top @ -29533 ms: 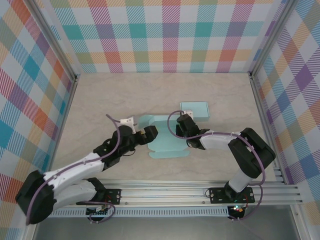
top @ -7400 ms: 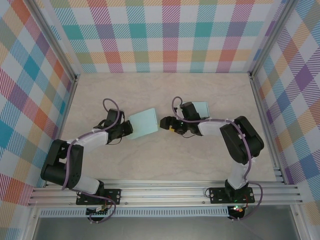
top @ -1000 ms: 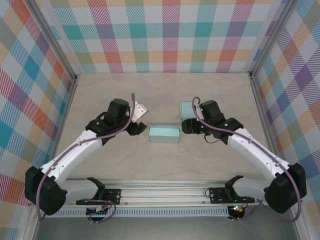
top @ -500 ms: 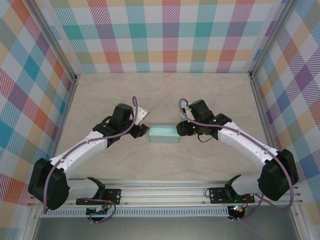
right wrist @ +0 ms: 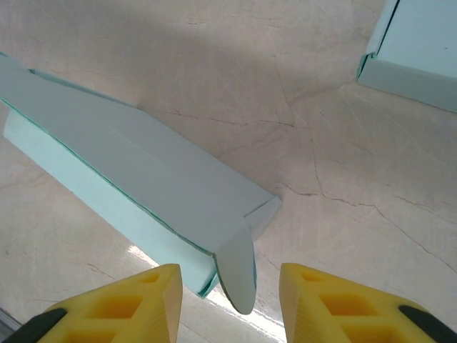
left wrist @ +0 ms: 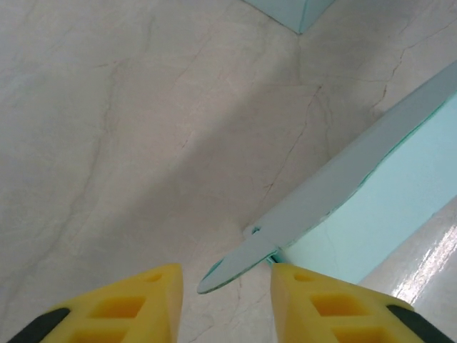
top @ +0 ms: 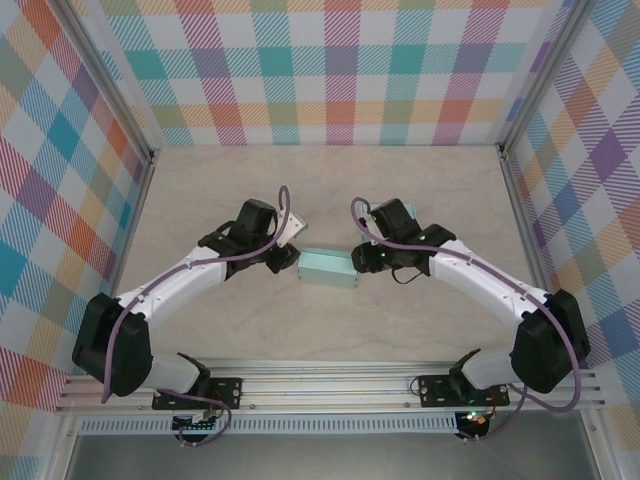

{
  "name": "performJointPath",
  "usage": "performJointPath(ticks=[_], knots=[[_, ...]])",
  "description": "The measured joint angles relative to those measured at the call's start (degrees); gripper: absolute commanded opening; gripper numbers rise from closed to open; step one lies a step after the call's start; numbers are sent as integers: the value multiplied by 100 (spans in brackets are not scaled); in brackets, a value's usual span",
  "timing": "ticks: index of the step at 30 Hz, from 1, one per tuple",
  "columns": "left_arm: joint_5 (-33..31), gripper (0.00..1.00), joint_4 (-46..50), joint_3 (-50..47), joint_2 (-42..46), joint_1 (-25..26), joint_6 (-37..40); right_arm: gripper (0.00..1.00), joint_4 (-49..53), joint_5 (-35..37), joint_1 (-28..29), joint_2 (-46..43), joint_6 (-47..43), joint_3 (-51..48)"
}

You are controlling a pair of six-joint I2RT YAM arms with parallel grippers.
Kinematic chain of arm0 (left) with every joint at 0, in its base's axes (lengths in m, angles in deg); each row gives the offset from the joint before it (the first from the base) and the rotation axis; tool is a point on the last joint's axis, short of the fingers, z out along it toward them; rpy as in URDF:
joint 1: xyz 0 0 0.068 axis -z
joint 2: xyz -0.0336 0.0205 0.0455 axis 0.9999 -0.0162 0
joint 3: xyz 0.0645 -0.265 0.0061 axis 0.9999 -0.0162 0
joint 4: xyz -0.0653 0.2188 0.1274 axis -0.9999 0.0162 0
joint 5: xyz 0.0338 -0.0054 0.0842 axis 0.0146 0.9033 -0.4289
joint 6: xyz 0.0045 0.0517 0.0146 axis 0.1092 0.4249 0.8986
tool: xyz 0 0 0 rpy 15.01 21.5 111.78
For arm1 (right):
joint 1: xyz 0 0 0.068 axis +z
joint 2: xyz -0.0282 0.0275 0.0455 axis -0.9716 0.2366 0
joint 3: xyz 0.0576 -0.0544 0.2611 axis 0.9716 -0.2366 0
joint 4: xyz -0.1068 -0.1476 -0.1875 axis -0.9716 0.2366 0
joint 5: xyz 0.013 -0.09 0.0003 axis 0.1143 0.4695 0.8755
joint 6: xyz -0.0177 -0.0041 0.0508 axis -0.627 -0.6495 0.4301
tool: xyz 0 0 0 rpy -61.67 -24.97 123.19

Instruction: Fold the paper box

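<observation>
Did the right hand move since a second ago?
Yes. The right hand slid left, away from the right corner post, up to the end of the paper box.

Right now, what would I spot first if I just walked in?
A pale blue box lies in the middle of the table. The left gripper and the right gripper reach its two ends, each with yellow fingers apart and one of the end flaps between them. Bright checked walls stand all around.

No legible text, label or number shows anywhere.
</observation>
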Motion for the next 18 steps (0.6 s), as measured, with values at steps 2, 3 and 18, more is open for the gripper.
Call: performJointPath(ticks=[2,3,18], knots=[[17,31,79,0,-2,0,13,37,2,2,4,52,0,50],[20,31,92,2,-2,0,13,36,9,0,7,79,2,74],[37,43,391,415,-46,0,363,40,103,24,42,153,17,186]])
